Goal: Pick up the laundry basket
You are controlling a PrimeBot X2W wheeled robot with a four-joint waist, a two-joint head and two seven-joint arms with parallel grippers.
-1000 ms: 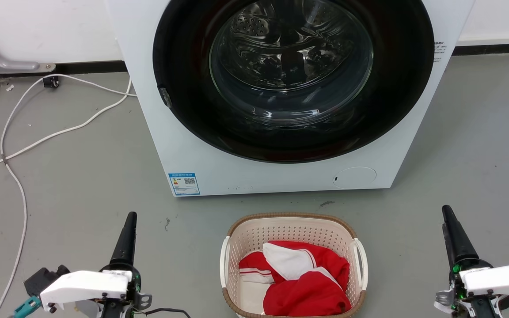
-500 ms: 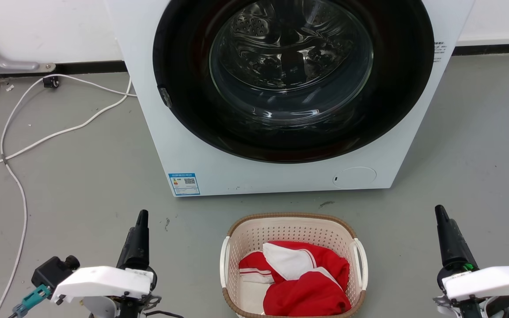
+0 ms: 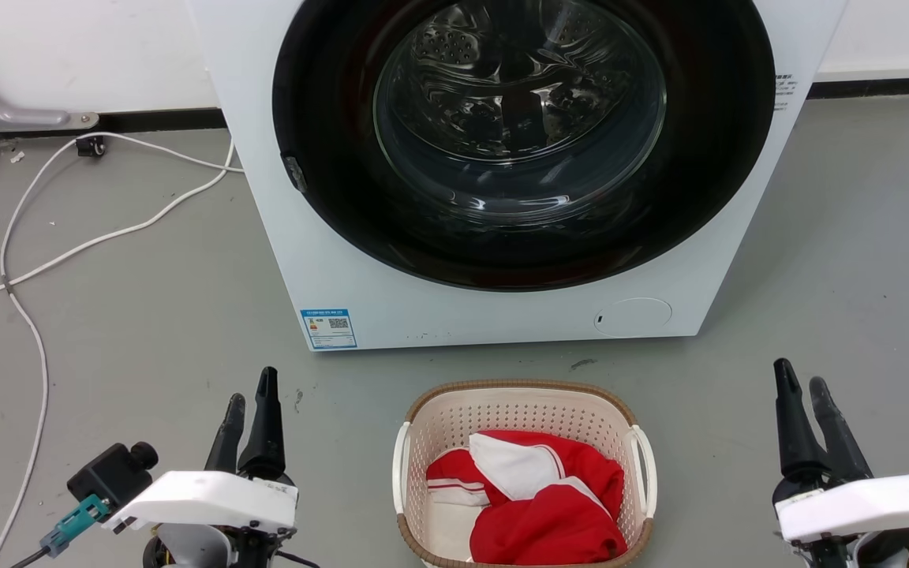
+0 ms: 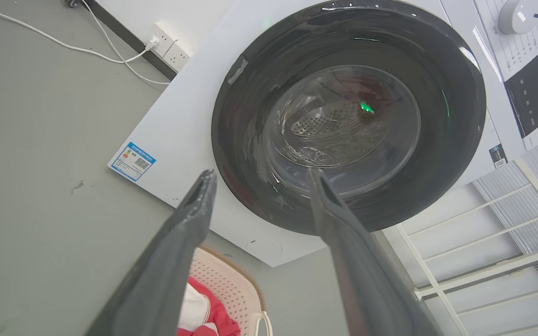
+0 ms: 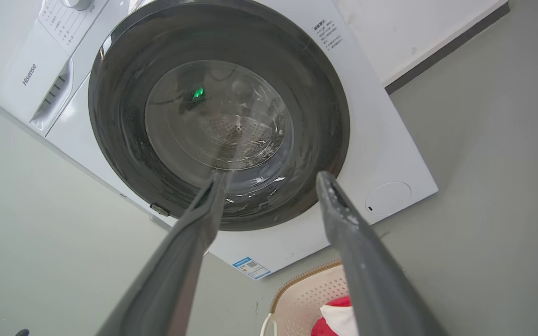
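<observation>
The laundry basket (image 3: 521,410) stands on the grey floor in front of the washing machine, cream and perforated with a brown rim and white side handles (image 3: 400,465). Red and white clothes (image 3: 541,505) lie inside it. My left gripper (image 3: 252,384) hangs open to the basket's left, fingers apart with nothing between them. Open too, my right gripper (image 3: 800,372) is off to the basket's right. Part of the basket (image 4: 231,294) appears low in the left wrist view between the fingers (image 4: 175,252), and the basket (image 5: 306,298) also sits at the bottom of the right wrist view.
A white front-loading washing machine (image 3: 502,308) with its round dark door (image 3: 521,134) shut stands just behind the basket. White cables (image 3: 36,260) trail over the floor at the left. A white rack (image 4: 484,252) stands beside the machine.
Both grippers have stayed open. Each has also drifted a little inward toward the basket. The basket has not moved.
</observation>
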